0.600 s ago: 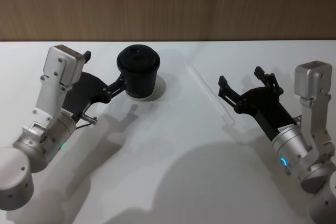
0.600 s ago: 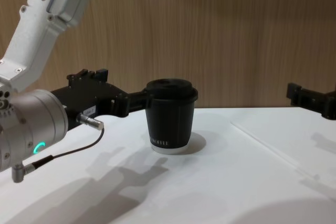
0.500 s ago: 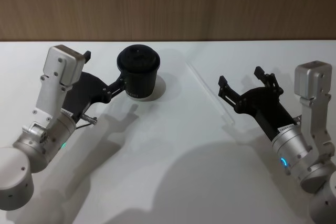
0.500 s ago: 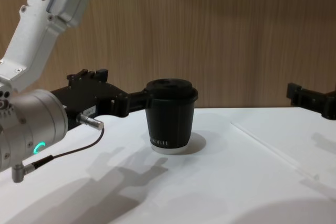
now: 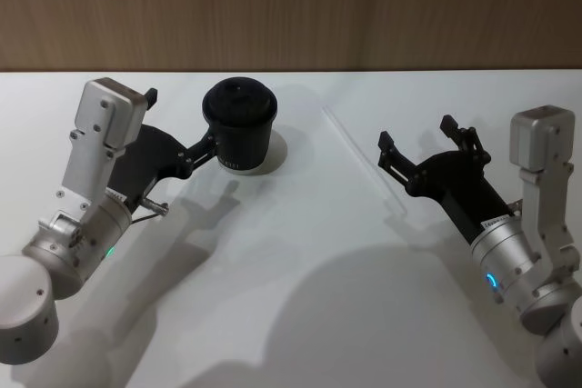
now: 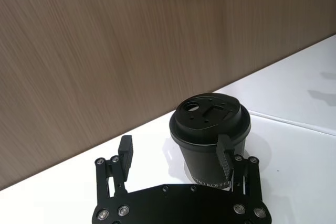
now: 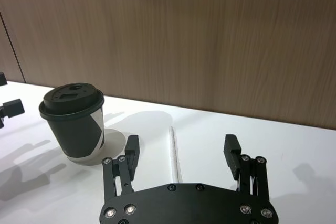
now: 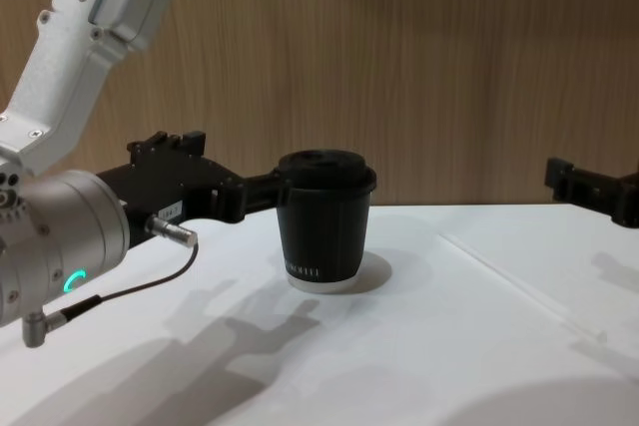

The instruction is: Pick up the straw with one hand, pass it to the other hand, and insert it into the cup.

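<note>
The cup [image 5: 239, 124] stands on the table [image 5: 300, 252] just ahead of the left gripper [image 5: 180, 120], close by one fingertip. The straw [image 5: 355, 150] lies flat on the table ahead of the right gripper [image 5: 416, 132], pointing away from it. The cup stands well off to that gripper's left, and a wall [image 5: 291, 6] stands beyond both grippers.

Inventory: 1 cup [image 5: 239, 124], 1 straw [image 7: 174, 153], 1 table [image 5: 291, 224], 1 wood-panelled wall [image 5: 291, 6]. My grippers: 2, namely left gripper [image 5: 179, 120] and right gripper [image 5: 416, 132].
</note>
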